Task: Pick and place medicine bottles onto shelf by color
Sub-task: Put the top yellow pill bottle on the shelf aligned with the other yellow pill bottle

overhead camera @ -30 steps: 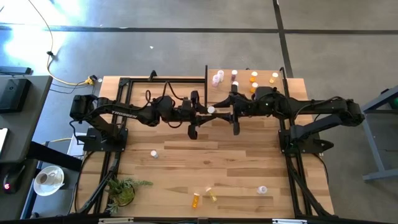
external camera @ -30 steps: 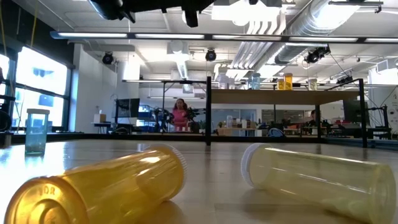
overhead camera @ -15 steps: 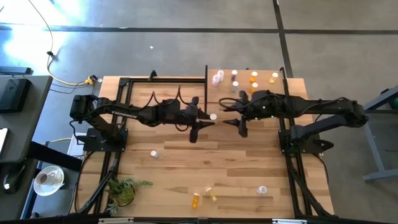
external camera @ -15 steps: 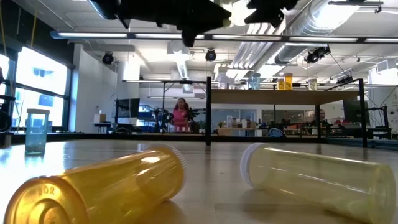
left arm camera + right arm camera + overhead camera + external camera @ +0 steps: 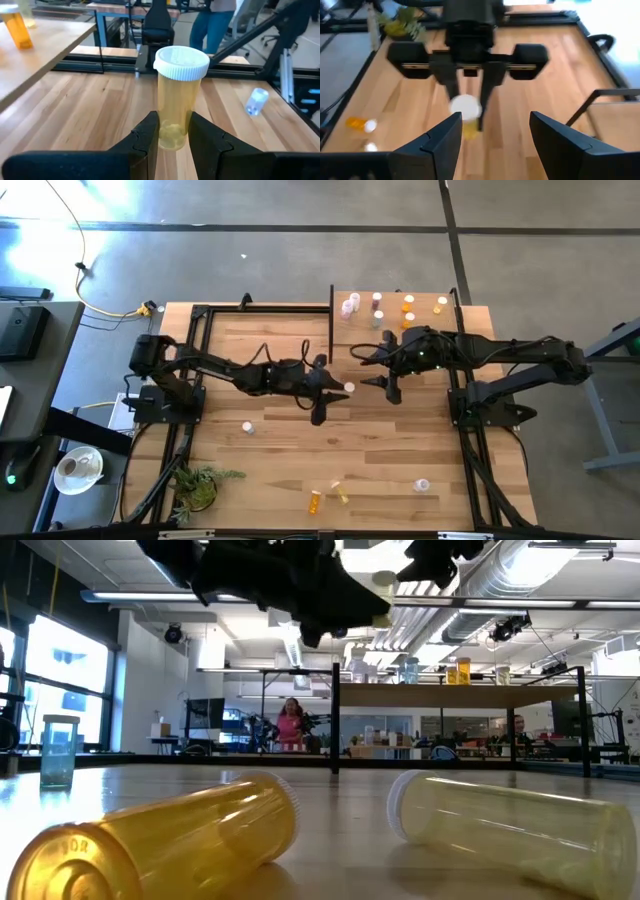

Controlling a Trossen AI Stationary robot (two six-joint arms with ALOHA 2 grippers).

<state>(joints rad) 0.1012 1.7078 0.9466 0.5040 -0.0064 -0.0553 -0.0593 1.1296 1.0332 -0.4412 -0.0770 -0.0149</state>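
Loose bottles and a plant (image 5: 197,485) lie near the table's front edge; left gripper (image 5: 335,389) clamps a yellow bottle (image 5: 177,100) mid-table, facing the part-open, empty right gripper (image 5: 375,368) beside the shelf (image 5: 395,315)

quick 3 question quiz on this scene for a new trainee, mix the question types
1. True or false: the left end effector is shut on a yellow pill bottle.
2. The right end effector is: A) open, holding nothing B) shut on a bottle C) resting on the shelf.
3. Fill in: in the low view, two bottles lie on the tabletop, an orange one and a ____ one.

Key: 1 true; 2 A; 3 yellow
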